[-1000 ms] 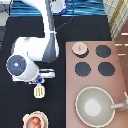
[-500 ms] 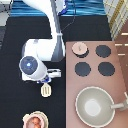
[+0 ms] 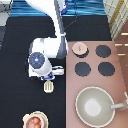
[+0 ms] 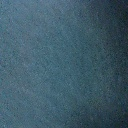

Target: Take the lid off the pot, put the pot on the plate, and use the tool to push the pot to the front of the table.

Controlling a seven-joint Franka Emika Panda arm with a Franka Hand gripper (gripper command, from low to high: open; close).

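My gripper [image 3: 47, 78] hangs over the black table [image 3: 15, 50], left of the stove, shut on the handle of the tool [image 3: 48, 87]. The tool's pale cream slotted head points toward the exterior view's bottom. The pink pot [image 3: 35, 122], uncovered with its reddish-brown inside showing, sits on the cream plate [image 3: 26, 118] at the bottom left, well below the tool. The pink lid [image 3: 79, 48] lies on the stove's upper-left burner spot. The wrist view shows only bare dark tabletop.
A pinkish-brown stove panel [image 3: 118, 82] with black burners [image 3: 82, 68] fills the exterior view's right. A large grey-beige sink basin sits in its lower part, with the tap toward the right edge.
The gripper has carried the tool toward the exterior view's right, closer to the stove, and down toward the table. The pot, plate and lid have stayed put.
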